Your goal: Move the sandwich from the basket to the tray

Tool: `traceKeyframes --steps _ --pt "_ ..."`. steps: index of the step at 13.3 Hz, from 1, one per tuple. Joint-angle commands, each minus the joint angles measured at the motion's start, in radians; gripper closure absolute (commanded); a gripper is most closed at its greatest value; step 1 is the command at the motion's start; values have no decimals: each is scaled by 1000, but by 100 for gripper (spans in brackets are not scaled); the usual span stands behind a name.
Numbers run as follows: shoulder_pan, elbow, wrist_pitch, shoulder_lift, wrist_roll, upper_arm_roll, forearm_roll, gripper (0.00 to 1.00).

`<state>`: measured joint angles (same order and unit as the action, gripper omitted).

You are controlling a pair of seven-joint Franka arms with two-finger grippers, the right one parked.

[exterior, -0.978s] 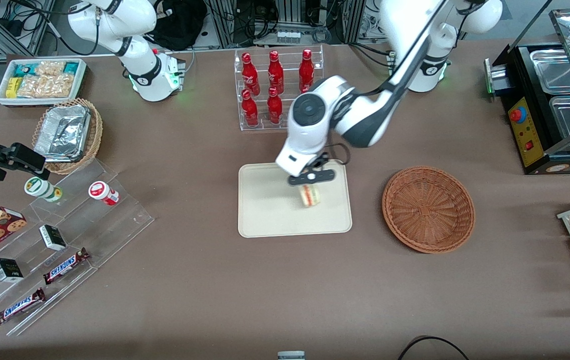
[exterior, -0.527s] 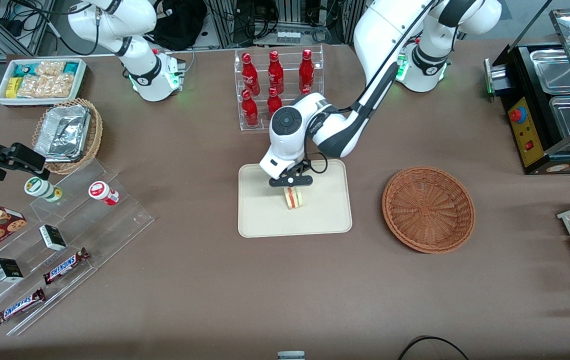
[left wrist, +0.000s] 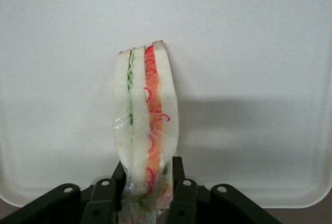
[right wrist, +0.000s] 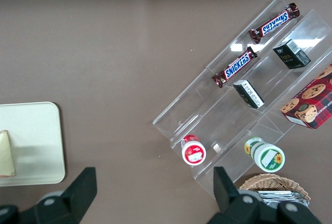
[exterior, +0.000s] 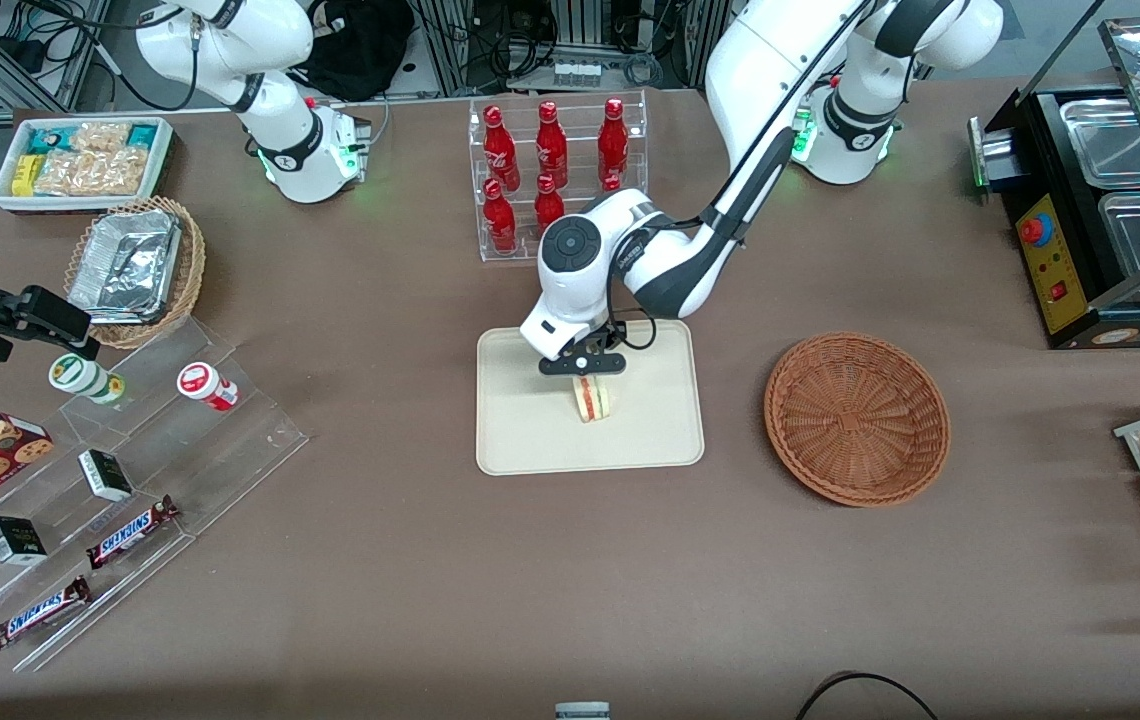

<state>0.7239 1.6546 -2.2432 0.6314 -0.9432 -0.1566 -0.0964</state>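
In the front view, near the middle of the frame, the gripper (exterior: 585, 380) hangs low over the tray (exterior: 520, 440), opening around the sandwich (exterior: 591, 399), whose lower end looks to touch or nearly touch the tray. The basket (exterior: 857, 417), at centre right, holds nothing.

In the left wrist view, the fingers (left wrist: 179, 182) are parting around the sandwich (left wrist: 146, 125) edge-on above the tray (left wrist: 249, 42).

This appears to be the placing step; the fingers are already parting, and next the arm lifts straight up.
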Motion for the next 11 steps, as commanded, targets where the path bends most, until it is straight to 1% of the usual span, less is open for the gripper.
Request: traceKeyframes --steps 1,3,6,7,8,10,11 --pt "9 -13 94 -71 -19 9 -9 0" --pt "-12 -12 253 -192 -22 15 3 0" --pt "-153 -7 489 -396 3 15 14 0" --pt "-212 -6 555 -451 39 15 23 0" --pt "-277 -6 624 -505 126 15 24 0" --pt "-416 -3 773 -605 345 17 58 0" --pt "-481 11 807 -645 439 17 61 0"
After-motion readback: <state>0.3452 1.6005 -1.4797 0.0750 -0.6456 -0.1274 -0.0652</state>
